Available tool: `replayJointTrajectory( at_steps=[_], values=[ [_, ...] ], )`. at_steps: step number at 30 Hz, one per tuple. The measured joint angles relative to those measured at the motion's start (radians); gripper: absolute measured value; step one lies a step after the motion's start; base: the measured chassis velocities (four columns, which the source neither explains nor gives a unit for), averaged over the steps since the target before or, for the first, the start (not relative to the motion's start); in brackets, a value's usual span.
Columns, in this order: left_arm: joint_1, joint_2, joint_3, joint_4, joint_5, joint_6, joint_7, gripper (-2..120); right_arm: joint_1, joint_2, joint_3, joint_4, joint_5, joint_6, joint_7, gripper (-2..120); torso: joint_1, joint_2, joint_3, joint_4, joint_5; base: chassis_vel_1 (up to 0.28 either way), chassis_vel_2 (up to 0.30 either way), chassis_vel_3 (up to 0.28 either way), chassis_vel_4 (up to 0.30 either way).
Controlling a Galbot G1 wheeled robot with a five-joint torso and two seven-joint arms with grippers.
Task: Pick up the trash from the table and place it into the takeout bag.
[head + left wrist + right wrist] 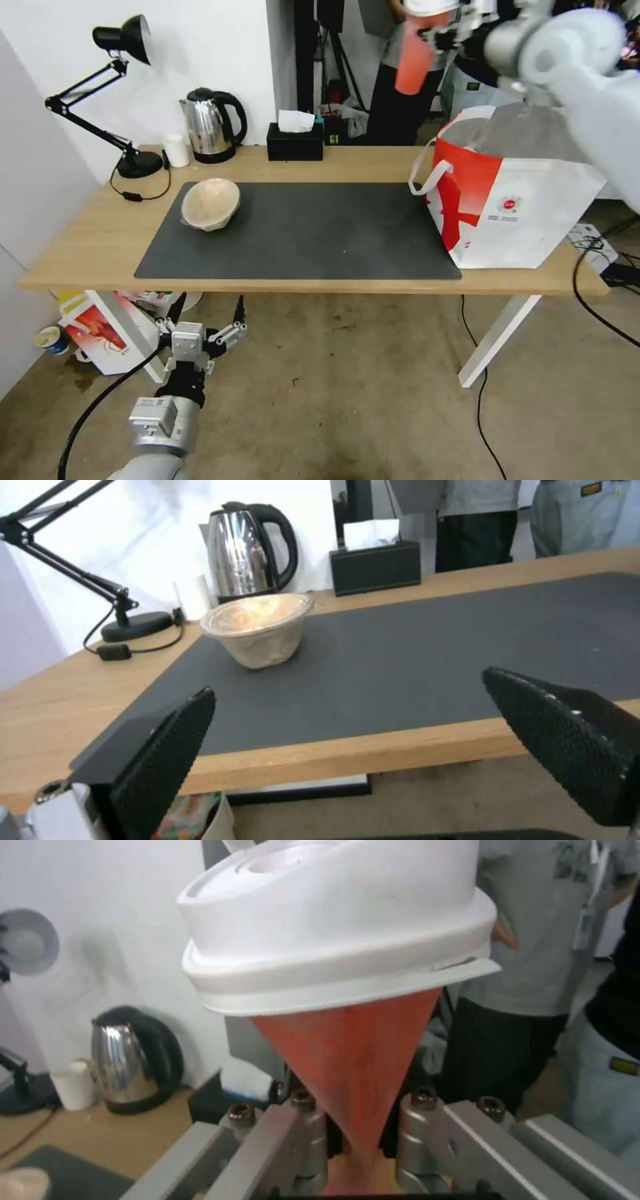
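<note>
A tall red cup [413, 63] with a white lid hangs high over the table's far right, above and just behind the takeout bag [507, 200]. My right gripper [445, 35] is shut on it. In the right wrist view the red cup [347, 1055] narrows down between the right gripper [357, 1150] fingers [287, 1145], and its white lid [333, 930] is nearest the camera. A beige fibre bowl [210, 203] sits tilted on the dark mat [320, 233] at the table's [87, 240] left. My left gripper [207, 320] hangs open below the table's front edge, in front of the beige bowl [257, 627], left gripper [360, 730] empty.
Along the back edge stand a black desk lamp [127, 160], a small white cup [177, 150], a steel kettle [210, 127] and a black tissue box [295, 140]. A white bag with a crayfish picture [107, 333] sits on the floor at left. Cables [600, 293] trail at right. People stand behind the table.
</note>
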Motion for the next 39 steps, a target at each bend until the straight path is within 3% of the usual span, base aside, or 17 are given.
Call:
replayJointTrajectory(
  at_steps=[16, 39],
  values=[
    [0.000, 0.000, 0.000, 0.000, 0.000, 0.000, 0.000, 100, -0.146, -0.160, 0.106, 0.055, -0.004, -0.001, -0.031, 7, 0.000, 0.000, 0.000, -0.0002, 0.0000, 0.000, 0.000, 0.000, 0.000],
    [0.000, 0.000, 0.000, 0.000, 0.000, 0.000, 0.000, 100, -0.330, -0.239, 0.242, 0.010, -0.069, 0.022, -0.070, 7, 0.000, 0.000, 0.000, 0.0001, -0.0001, 0.000, 0.000, 0.000, 0.000]
  ],
)
